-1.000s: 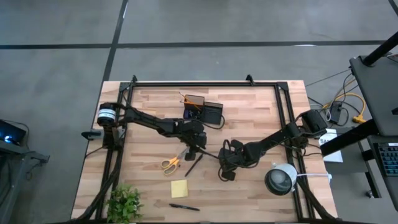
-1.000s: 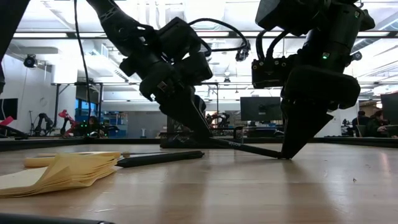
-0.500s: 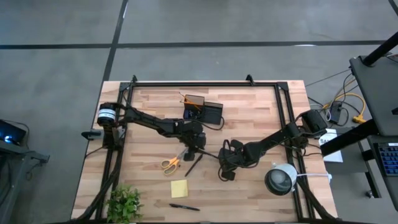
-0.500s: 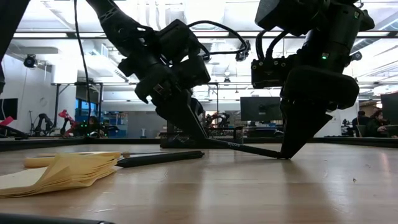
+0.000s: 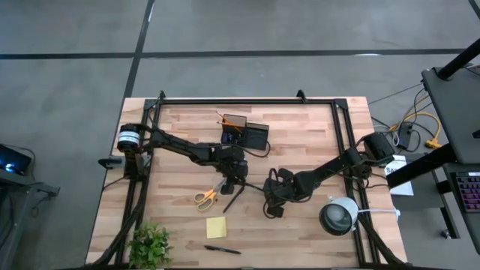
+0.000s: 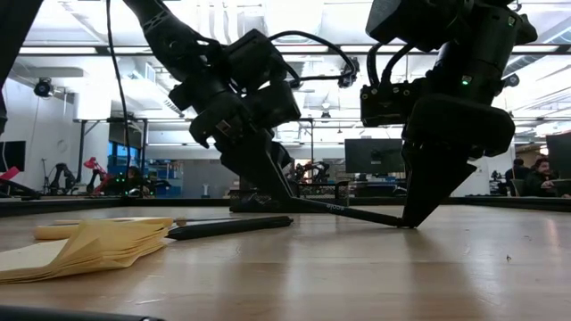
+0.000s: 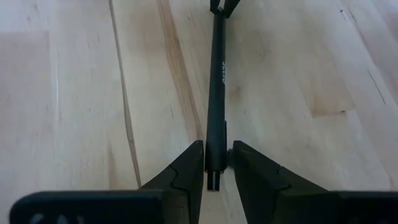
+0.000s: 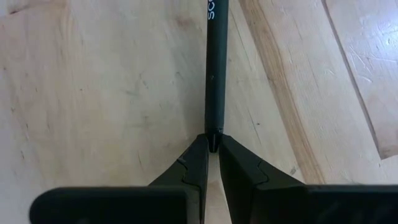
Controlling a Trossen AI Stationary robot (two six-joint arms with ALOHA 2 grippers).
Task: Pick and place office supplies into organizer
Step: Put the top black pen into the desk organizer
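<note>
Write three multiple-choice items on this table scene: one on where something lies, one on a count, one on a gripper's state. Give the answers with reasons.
1. Where is the square yellow sticky-note pad?
A. inside the dark translucent organizer box
B. on the wooden table, near the green plant
C. under the round grey-white lamp

2. How many grippers grip the thin black pen between them?
A. none
B. one
C. two

3. The right gripper is:
A. wide open
B. shut on the pen's tip
C. holding the yellow-handled scissors

Answers: 1 B, the high view shows it there. 2 B, the left gripper is still part open around the other end. 3 B, the right wrist view shows it.
</note>
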